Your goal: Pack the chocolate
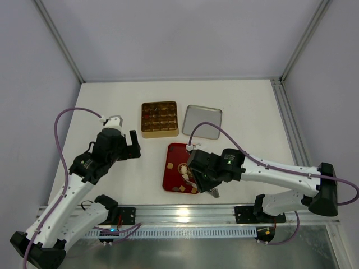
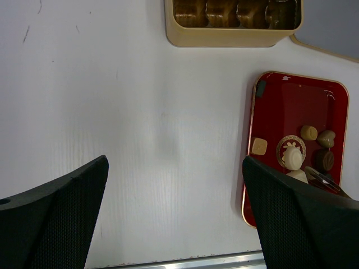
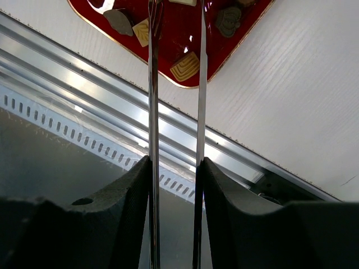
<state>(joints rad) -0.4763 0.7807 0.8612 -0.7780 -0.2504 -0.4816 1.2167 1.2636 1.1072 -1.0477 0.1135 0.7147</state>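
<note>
Several small chocolate pieces (image 2: 259, 146) in tan, cream and dark brown lie on the red tray (image 1: 173, 158). My right gripper (image 3: 175, 168) is over the tray's near end, shut on a pair of metal tongs (image 3: 152, 84). The tongs' two blades reach out over the tray, past a ridged tan chocolate (image 3: 185, 67), and their tips pass out of the top of the right wrist view. The gold box (image 1: 160, 119) with gridded compartments stands behind the tray. My left gripper (image 2: 174, 218) hangs open over bare table left of the tray, holding nothing.
A silver lid (image 1: 202, 121) lies right of the gold box. The metal rail (image 3: 84, 73) at the table's near edge runs just below the tray. Grey walls enclose the table on three sides.
</note>
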